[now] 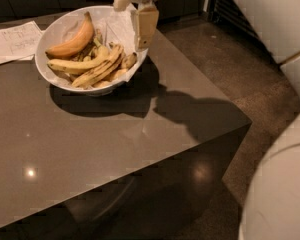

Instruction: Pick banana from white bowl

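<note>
The hand (143, 34) hangs at the top of the view, over the right rim of the bowl (42, 59), its pale lower end pointing down at the crumpled paper lining (117, 28). It is partly open. The banana (103, 69), slim and dull yellow with brown streaks, lies in the bowl's right half, slanting from lower left to upper right, and the hand does not touch it. A cleaner yellow banana (76, 64) lies just to its left, touching it, and a plump orange-yellow banana (72, 42) rests along the bowl's back left. More small streaked pieces sit under and beside them. The bowl stands on the far part of the dark grey surface (90, 149), near its right edge. A paper sheet (12, 41) lies flat to the left, with its edge at the bowl. The bowl and the arm throw a dark shadow (200, 115) across the surface towards its right corner.
</note>
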Action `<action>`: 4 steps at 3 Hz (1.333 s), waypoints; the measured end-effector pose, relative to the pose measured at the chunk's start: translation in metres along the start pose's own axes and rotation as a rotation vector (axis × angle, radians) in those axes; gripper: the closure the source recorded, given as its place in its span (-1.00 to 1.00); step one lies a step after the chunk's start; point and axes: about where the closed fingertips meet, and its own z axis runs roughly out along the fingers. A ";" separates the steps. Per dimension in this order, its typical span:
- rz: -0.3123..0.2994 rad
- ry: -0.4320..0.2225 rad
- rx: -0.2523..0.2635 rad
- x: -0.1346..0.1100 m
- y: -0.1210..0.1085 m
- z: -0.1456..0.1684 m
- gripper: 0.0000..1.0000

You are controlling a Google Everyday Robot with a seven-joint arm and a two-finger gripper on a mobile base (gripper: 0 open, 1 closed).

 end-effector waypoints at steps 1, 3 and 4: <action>-0.034 0.005 -0.041 -0.005 -0.004 0.022 -0.26; -0.102 0.022 -0.128 -0.010 0.000 0.065 -0.20; -0.136 0.039 -0.155 -0.011 -0.001 0.079 -0.14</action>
